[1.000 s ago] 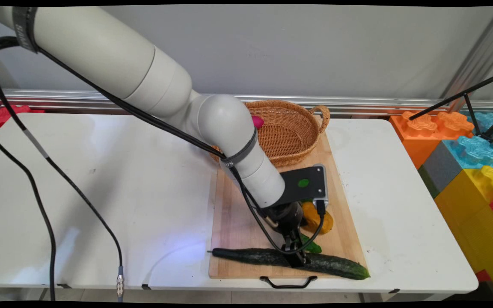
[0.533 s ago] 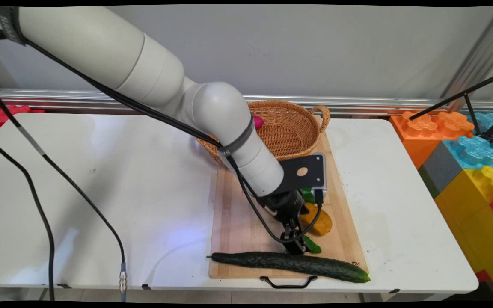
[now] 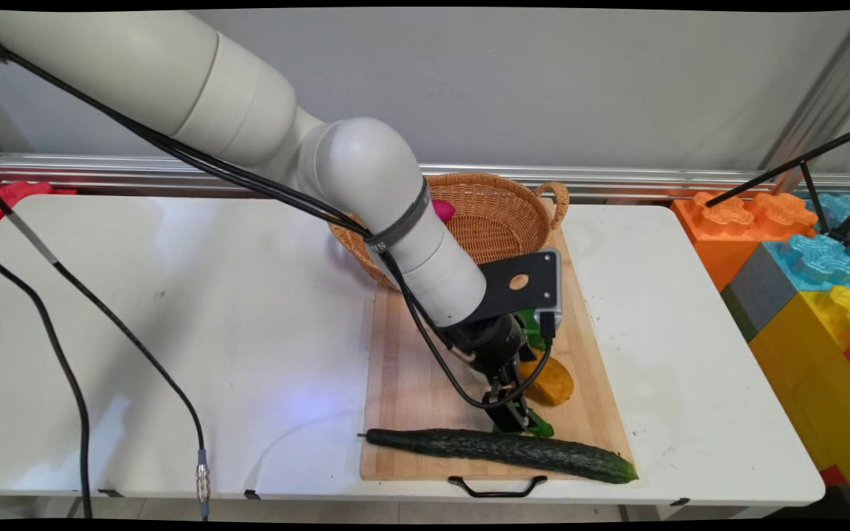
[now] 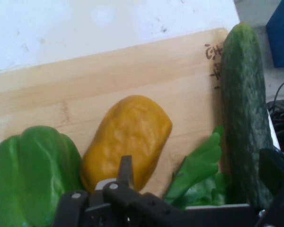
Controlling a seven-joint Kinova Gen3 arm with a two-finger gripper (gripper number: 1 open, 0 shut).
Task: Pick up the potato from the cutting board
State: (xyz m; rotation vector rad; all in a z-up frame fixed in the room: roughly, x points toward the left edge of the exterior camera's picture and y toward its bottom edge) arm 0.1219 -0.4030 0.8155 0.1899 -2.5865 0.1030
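A long dark green cucumber [image 3: 499,450] [image 4: 244,109] lies along the near edge of the wooden cutting board [image 3: 403,369]. My gripper [image 3: 511,419] [image 4: 199,175] hangs open just above and behind it, holding nothing. A green leafy piece [image 3: 539,426] [image 4: 199,170] lies between the fingers, below them. A yellow-orange vegetable [image 3: 552,383] [image 4: 128,137] rests on the board beside one fingertip [image 4: 125,168]. A green pepper [image 4: 31,175] [image 3: 532,332] sits further back, mostly hidden by the hand in the main view.
A wicker basket [image 3: 502,228] stands at the board's far end with a pink thing [image 3: 444,210] inside. Large coloured blocks [image 3: 801,258] and a black tripod leg [image 3: 801,166] stand off the table's right side. Black cables [image 3: 63,346] hang at left.
The gripper was down around the cucumber; it has lifted, still open. The cucumber stays on the board's near edge.
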